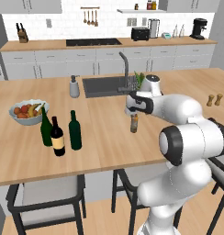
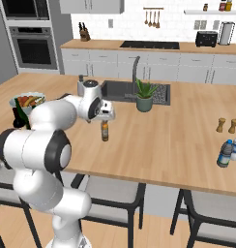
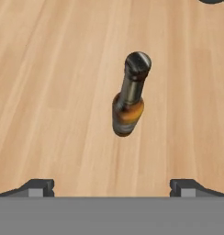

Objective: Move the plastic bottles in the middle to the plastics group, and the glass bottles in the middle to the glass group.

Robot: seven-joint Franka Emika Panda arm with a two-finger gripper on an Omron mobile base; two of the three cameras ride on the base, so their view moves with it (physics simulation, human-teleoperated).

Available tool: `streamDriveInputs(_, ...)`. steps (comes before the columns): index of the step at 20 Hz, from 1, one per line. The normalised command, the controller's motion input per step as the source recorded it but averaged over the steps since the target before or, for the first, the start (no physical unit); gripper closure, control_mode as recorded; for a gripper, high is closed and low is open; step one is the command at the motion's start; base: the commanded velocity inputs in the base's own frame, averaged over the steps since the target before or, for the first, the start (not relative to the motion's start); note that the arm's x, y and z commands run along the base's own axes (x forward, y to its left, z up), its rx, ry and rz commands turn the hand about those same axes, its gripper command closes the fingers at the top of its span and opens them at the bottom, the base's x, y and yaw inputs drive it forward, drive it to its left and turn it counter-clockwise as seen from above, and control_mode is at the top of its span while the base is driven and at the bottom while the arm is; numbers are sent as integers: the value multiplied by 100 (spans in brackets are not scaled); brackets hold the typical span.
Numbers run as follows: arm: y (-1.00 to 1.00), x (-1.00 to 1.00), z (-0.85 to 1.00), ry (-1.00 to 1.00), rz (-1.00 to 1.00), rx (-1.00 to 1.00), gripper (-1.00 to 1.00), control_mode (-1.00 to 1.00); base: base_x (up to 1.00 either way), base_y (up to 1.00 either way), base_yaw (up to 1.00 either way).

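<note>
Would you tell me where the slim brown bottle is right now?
The brown bottle stands upright mid-island, directly below the open gripper, in front of the sink.

Glossy brown glass bottle (image 3: 129, 98) with dark metal-looking cap stands on smooth, matt pale wood counter (image 3: 49, 92).

A fruit bowl (image 1: 28, 110) sits on the wooden bench (image 1: 109, 137), well to the claw's (image 1: 132, 111) left. Beyond the claw lie the sink (image 1: 104, 86) and a potted plant (image 2: 144, 96). Far right of it stand two shakers (image 2: 226, 125).
</note>
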Motion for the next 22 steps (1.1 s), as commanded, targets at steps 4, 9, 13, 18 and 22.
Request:
streamDriveInputs(4,-3,8,-29,0,-1,0,-100,-100,0,0,0)
streamDriveInputs(9,-1,8,0,-3,-3,-4,-100,-100,0,0,0)
streamDriveInputs(13,0,25,-3,0,-2,-3,-100,-100,0,0,0)
streamDriveInputs(18,0,25,-21,0,0,0,-100,-100,0,0,0)
streamDriveInputs(22,0,23,-19,0,0,0,-100,-100,0,0,0)
